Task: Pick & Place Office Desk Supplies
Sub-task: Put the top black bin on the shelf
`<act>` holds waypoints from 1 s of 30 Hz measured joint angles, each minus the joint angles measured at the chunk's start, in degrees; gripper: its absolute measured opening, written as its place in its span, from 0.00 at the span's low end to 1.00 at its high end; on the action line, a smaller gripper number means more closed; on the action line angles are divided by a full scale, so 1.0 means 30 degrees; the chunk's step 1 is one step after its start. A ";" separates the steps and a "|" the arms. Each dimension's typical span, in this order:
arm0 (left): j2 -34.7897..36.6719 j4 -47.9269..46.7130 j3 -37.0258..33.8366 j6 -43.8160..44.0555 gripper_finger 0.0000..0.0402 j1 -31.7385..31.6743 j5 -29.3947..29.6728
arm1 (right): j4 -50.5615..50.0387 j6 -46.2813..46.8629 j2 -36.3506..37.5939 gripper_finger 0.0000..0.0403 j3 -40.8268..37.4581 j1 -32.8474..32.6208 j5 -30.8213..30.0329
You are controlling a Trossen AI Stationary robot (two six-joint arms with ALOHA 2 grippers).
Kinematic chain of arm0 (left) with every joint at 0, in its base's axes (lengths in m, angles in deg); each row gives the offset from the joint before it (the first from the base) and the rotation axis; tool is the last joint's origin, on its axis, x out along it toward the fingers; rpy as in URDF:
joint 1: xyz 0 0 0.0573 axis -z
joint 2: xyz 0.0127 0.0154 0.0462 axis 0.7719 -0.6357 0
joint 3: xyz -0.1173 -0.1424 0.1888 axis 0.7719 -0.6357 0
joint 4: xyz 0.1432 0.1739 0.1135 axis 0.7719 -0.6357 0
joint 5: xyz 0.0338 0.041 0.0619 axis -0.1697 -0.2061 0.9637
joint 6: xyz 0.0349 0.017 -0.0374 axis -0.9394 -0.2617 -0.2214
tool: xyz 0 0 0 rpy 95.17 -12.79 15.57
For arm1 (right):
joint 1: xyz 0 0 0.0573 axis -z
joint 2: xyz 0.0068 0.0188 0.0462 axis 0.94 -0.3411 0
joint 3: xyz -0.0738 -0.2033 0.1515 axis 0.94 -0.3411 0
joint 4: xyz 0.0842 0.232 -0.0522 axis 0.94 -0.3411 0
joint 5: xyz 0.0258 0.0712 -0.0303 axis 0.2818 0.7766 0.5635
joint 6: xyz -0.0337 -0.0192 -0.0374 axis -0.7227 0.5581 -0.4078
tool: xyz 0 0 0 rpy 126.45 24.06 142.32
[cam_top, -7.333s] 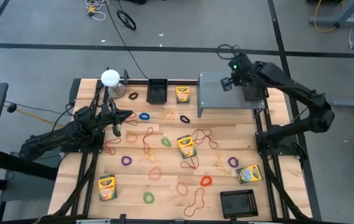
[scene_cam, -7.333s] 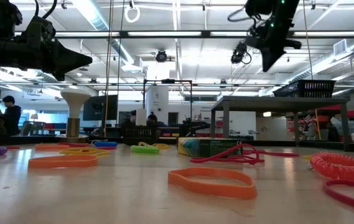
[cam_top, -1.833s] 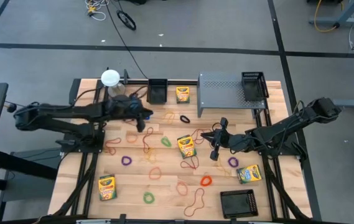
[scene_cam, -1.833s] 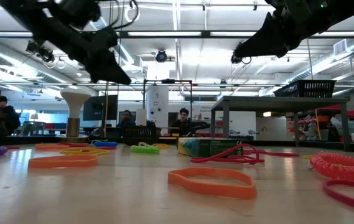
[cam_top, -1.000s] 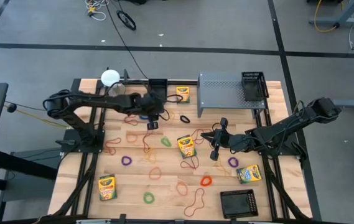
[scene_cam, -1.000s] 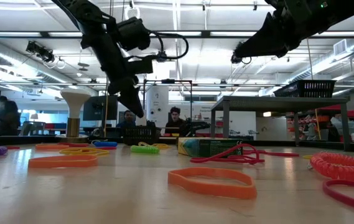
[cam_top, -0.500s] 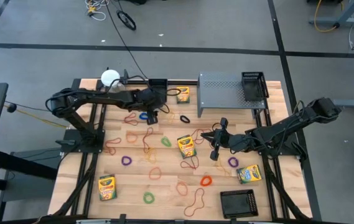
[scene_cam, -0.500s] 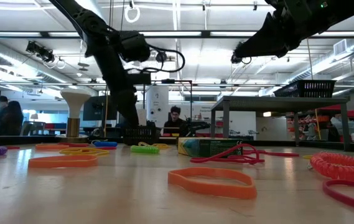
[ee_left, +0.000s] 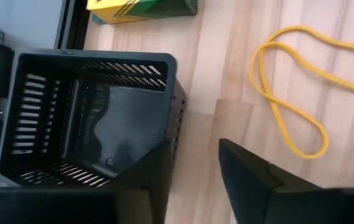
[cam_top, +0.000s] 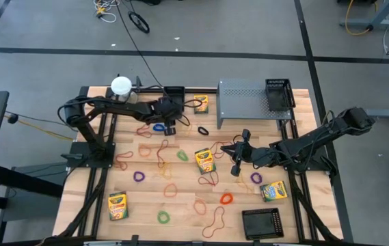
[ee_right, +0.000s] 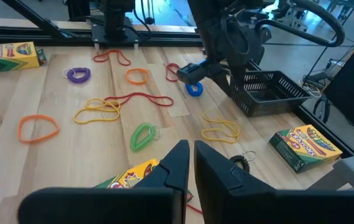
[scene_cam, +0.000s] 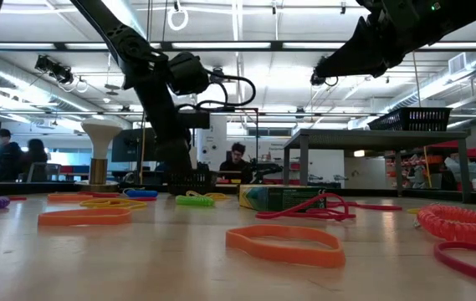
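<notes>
Thin rubber-band loops [cam_top: 170,189], red, orange and yellow, and thicker spiral-coil loops, purple, blue, green, black and red-orange, lying flat, scattered over the bench. Four yellow-and-green crayon boxes [cam_top: 205,160] flat among them: one mid-bench, three nearer the edges.

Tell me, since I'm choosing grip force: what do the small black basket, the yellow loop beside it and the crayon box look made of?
Small black basket: apparently rigid moulded plastic, slotted walls with a slight sheen. Yellow loop: likely rubber, a thin limp band lying in uneven curves. Crayon box: seemingly printed cardboard, with flat faces and sharp folded edges.
</notes>
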 joint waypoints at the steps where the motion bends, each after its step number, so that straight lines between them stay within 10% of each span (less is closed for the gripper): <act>1: 0.0000 -0.0036 0.0000 -0.0007 0.30 0.0000 0.0009 | 0.0001 0.0006 0.0000 0.09 0.0001 0.0005 0.0000; 30: 0.0614 -0.0570 0.0007 -0.0670 0.53 0.1588 0.1947 | 0.0001 0.0007 0.0000 0.09 -0.0002 0.0004 0.0000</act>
